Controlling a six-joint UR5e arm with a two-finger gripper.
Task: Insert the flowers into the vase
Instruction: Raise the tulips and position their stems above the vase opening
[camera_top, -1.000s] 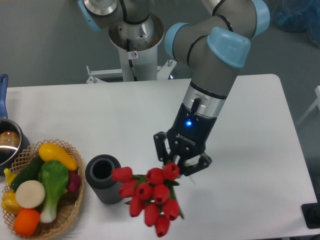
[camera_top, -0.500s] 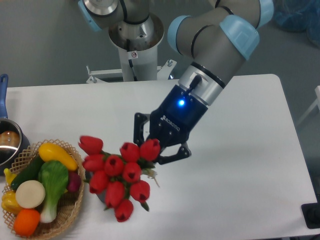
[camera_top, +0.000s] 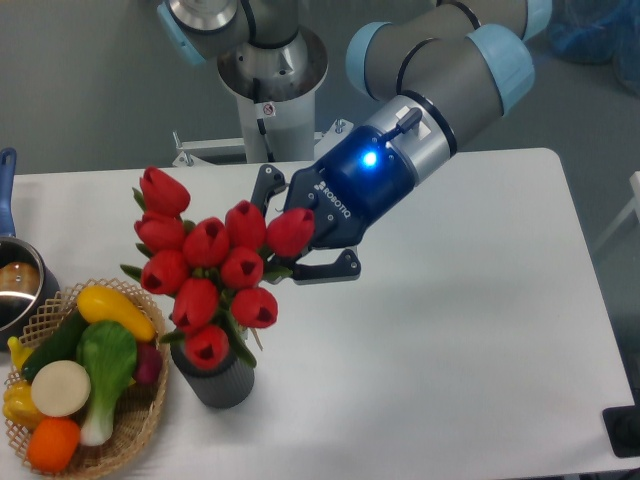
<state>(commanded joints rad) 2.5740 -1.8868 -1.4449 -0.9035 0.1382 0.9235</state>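
Observation:
The flowers (camera_top: 212, 270) are a bunch of red tulip buds with green leaves, held up and tilted to the left. My gripper (camera_top: 292, 240) is shut on their stems, which are mostly hidden behind the buds. The vase (camera_top: 215, 380) is a dark grey ribbed cylinder standing on the white table. The lowest buds hang right over its mouth and hide it. I cannot tell whether any stem is inside it.
A woven basket (camera_top: 130, 435) of toy vegetables stands just left of the vase, almost touching it. A steel pot (camera_top: 15, 285) with a blue handle is at the left edge. The arm's base column (camera_top: 270, 90) stands behind the table.
My gripper has swung up and to the left with the flowers, tilting them from the right of the vase to above its mouth.

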